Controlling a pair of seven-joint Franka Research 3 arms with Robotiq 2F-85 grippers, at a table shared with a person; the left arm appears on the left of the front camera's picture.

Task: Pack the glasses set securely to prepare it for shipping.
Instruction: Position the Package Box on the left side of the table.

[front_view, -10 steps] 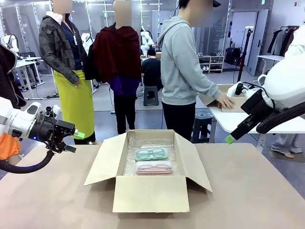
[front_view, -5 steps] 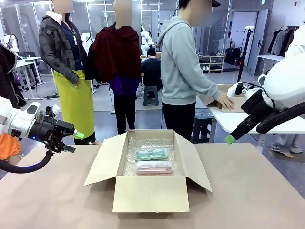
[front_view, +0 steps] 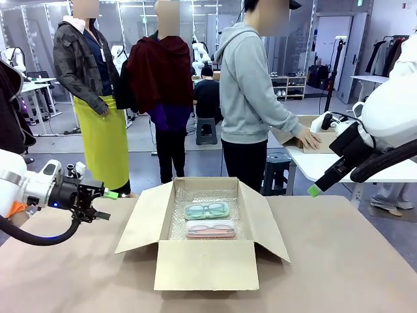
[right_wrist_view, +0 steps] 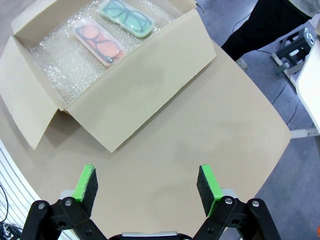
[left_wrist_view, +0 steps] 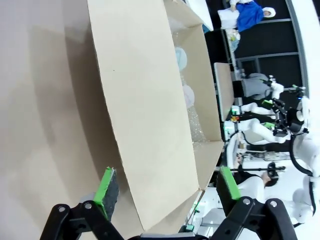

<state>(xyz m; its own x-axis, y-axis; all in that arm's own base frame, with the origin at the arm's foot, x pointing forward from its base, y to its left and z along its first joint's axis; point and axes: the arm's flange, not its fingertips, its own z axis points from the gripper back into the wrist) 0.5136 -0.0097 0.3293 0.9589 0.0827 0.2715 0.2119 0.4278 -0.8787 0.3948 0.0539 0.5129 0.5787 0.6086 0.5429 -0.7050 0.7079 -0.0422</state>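
The glasses set lies inside an open cardboard box (front_view: 206,264) on a bubble-wrap lining. The teal-green case (front_view: 206,210) is at the back and the pink case (front_view: 210,229) just in front of it. From above, the teal case (right_wrist_view: 125,16) and the pink case (right_wrist_view: 99,44) lie side by side. My left gripper (front_view: 106,205) hovers open just left of the box's left flap (front_view: 144,218), nothing between its fingers. In the left wrist view the left gripper (left_wrist_view: 167,186) straddles that flap's (left_wrist_view: 145,115) edge. My right gripper (front_view: 316,190) hangs open high to the right of the box; below the right gripper (right_wrist_view: 146,182) is bare table.
All four flaps of the box stand open. A person in a grey hoodie (front_view: 251,98) stands behind the table, one hand on another cardboard box (front_view: 306,134) on a white side table. The brown tabletop (front_view: 352,261) is bare on both sides.
My left gripper has dropped lower and moved a little toward the box's left flap. The right arm and both cases have not moved.
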